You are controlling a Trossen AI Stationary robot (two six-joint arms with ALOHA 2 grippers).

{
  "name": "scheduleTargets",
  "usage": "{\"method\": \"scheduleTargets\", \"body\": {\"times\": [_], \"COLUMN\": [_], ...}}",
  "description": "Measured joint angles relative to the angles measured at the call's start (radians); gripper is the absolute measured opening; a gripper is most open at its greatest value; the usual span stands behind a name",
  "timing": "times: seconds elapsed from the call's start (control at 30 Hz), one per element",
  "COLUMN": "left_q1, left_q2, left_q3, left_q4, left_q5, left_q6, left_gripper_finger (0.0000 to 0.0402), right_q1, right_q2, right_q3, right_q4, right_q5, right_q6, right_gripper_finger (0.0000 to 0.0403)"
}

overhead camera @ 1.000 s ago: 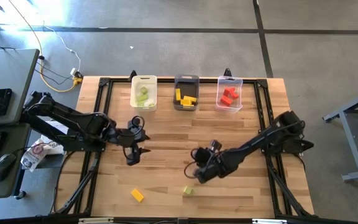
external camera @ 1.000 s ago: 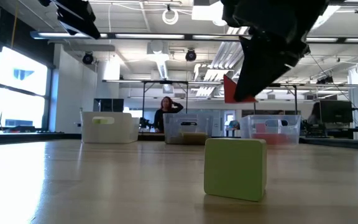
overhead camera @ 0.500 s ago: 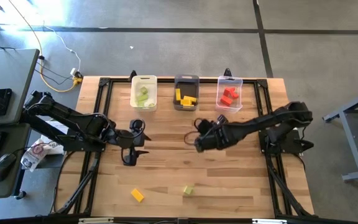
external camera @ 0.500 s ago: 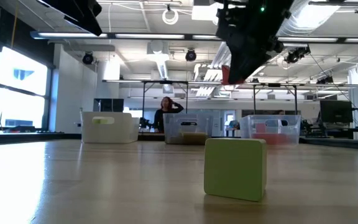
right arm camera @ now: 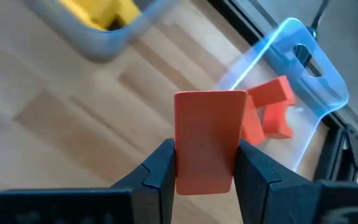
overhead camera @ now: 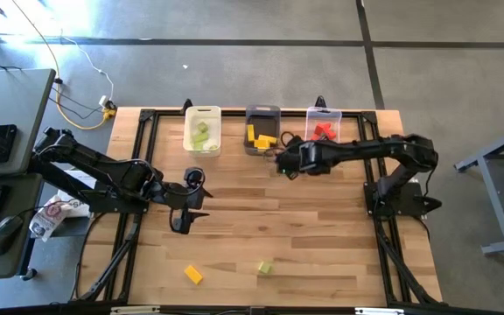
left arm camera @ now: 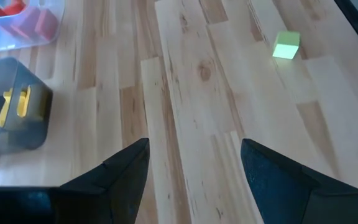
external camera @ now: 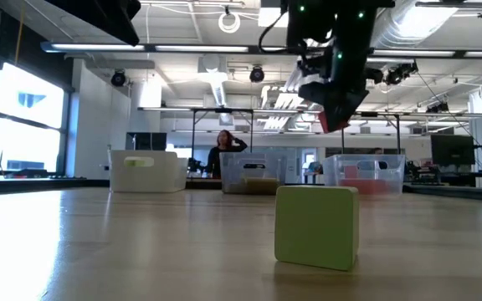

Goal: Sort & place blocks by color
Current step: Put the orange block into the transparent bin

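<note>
My right gripper [overhead camera: 283,163] hangs over the table just in front of the dark grey bin [overhead camera: 262,131] and the clear bin [overhead camera: 324,131], shut on a red block [right arm camera: 207,140]. In the low view that red block [external camera: 334,124] shows under the gripper, high above the table. A light green block [overhead camera: 265,268] and a yellow block [overhead camera: 193,275] lie flat on the wood near the near edge. My left gripper [overhead camera: 183,219] waits open, left of the middle. Its wrist view shows the green block [left arm camera: 286,45] farther off. My right gripper pinches the red block between its two fingers [right arm camera: 159,167], one on each of two opposite side faces [right arm camera: 182,149]. The block's far end sticks out beyond the fingertips. It is lifted clear of the table.
Three bins stand in a row along the far edge: a white bin [overhead camera: 203,130] with green blocks, the dark grey one with yellow blocks, the clear one with red blocks. Bare wood lies between the arms. A person stands in the room behind the table [external camera: 223,150].
My right gripper has carried the red block from the near middle of the table toward the far edge, up to the bins, staying shut on it. The left arm has barely shifted. The green and yellow blocks have stayed where they were.
</note>
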Motion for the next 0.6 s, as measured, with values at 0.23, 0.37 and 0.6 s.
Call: {"method": "scheduleTargets", "body": {"times": [0.23,0.37,0.6], "left_q1": [0.000,0.000,0.000], "left_q2": [0.000,0.000,0.000], "left_q3": [0.000,0.000,0.000], "left_q4": [0.000,0.000,0.000], "left_q5": [0.000,-0.003,-0.010], "left_q6": [0.057,0.088,0.172], "left_gripper_finger": [0.0239,0.0239,0.0239], "right_q1": [-0.151,-0.228,-0.355], "right_q2": [0.000,0.001,0.001], "right_q3": [0.000,0.000,0.000], "right_q4": [-0.001,-0.001,-0.001], "right_q5": [-0.039,-0.070,-0.158], "right_q6": [-0.093,-0.157,-0.256], "right_gripper_finger": [0.0100,0.0100,0.0100]}}
